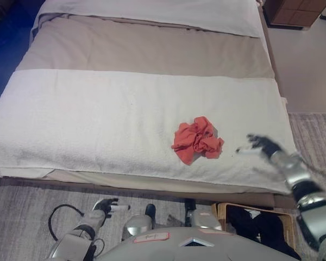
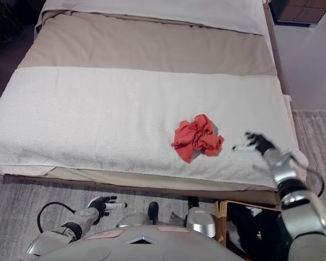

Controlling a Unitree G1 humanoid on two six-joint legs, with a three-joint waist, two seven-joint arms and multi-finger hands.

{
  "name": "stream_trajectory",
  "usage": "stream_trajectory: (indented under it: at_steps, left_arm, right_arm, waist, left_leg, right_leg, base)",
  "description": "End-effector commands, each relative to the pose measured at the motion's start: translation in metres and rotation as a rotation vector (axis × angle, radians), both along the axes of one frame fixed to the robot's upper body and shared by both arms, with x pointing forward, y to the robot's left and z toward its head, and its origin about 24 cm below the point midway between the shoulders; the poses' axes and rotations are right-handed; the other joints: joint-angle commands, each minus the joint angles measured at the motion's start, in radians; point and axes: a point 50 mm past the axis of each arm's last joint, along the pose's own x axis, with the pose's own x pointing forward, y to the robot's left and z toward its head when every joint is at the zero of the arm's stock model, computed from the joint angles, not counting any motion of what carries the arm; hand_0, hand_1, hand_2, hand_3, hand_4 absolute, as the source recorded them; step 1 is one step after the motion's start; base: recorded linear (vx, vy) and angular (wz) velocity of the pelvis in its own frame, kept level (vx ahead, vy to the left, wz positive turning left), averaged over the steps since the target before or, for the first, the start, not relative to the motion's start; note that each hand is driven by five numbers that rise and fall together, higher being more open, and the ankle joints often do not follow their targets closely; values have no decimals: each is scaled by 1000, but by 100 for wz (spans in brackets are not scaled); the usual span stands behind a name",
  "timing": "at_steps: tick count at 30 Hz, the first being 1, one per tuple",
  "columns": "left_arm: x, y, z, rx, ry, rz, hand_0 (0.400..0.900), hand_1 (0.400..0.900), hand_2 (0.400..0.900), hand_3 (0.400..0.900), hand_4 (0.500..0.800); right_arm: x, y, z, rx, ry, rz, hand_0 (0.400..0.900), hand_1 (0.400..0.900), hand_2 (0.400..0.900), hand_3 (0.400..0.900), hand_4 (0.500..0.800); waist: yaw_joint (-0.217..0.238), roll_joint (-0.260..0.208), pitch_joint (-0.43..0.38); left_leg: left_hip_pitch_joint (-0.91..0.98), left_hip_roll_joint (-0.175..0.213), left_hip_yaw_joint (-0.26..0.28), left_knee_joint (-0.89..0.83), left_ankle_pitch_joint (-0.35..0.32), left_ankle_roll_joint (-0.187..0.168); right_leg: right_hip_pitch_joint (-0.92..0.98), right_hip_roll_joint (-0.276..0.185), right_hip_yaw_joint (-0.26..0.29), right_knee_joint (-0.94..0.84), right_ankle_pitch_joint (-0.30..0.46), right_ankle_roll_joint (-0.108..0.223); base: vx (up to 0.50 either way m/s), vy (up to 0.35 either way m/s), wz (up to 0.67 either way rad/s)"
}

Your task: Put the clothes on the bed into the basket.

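White-and-beige bed (image 1: 98, 114) on grey carpet (image 1: 22, 212), red cloth (image 1: 197, 140) beside open right robot hand (image 1: 262, 145).

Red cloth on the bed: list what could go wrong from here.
1. The right hand is open and beside the red cloth, not over it; a grab from here may close on the white cover or on nothing.
2. The cloth is a loose crumple, so part may trail and slip.
3. The basket sits low against the bed edge, partly hidden; a drop could miss.
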Motion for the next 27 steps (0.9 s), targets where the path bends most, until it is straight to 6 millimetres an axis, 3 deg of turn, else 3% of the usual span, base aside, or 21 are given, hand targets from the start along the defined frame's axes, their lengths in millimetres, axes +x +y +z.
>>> stream_trajectory:
  at_steps: [1, 3, 5, 9, 17, 27]
  left_arm:
    - [-9, 6, -1, 55, 62, -60, 900, 900, 900, 900, 800]
    - [-10, 3, -2, 53, 67, -64, 900, 900, 900, 900, 800]
    - [-11, -1, -4, 47, 74, -75, 900, 900, 900, 900, 800]
    - [-6, -1, -3, 42, 53, -75, 900, 900, 900, 900, 800]
    - [2, -1, 0, 42, 20, -88, 900, 900, 900, 900, 800]
    - [8, 0, 2, 42, -10, -116, 900, 900, 900, 900, 800]
  right_arm:
    - [54, 25, 63, -105, -228, 150, 900, 900, 900, 900, 800]
    - [63, 33, 71, -110, -245, 171, 900, 900, 900, 900, 800]
    - [85, 48, 92, -150, -270, 197, 900, 900, 900, 900, 800]
    - [101, 60, 111, -195, -288, 210, 900, 900, 900, 900, 800]
    - [114, 71, 127, -228, -299, 203, 900, 900, 900, 900, 800]
    - [116, 60, 145, -211, -341, 115, 900, 900, 900, 900, 800]
  waist:
    - [14, -17, -28]
    - [18, -15, -25]
    - [33, -16, -16]
    - [47, -9, 5]
    - [76, 6, 52]
    - [120, 67, 136]
  left_leg:
    - [-36, 24, 43, 12, -38, -44]
    - [-37, 25, 44, 11, -36, -44]
    - [-46, 24, 48, 11, -32, -47]
    - [-68, 21, 44, 9, -21, -51]
    - [-127, 10, 26, 14, 0, -54]
    - [-224, -20, -7, 25, 39, -60]
  right_leg:
    - [-16, -41, 21, 48, -82, 27]
    - [-16, -41, 20, 47, -81, 26]
    - [-20, -44, 15, 43, -77, 26]
    - [-31, -48, 9, 35, -70, 26]
    - [-68, -56, 0, 28, -57, 26]
    - [-134, -78, -23, 31, -39, 28]
  base:
    - [40, -35, -4]
    - [8, -16, 0]
    - [3, -15, 1]
    - [-16, -13, 6]
    - [-39, -8, 11]
    - [-52, 4, 16]
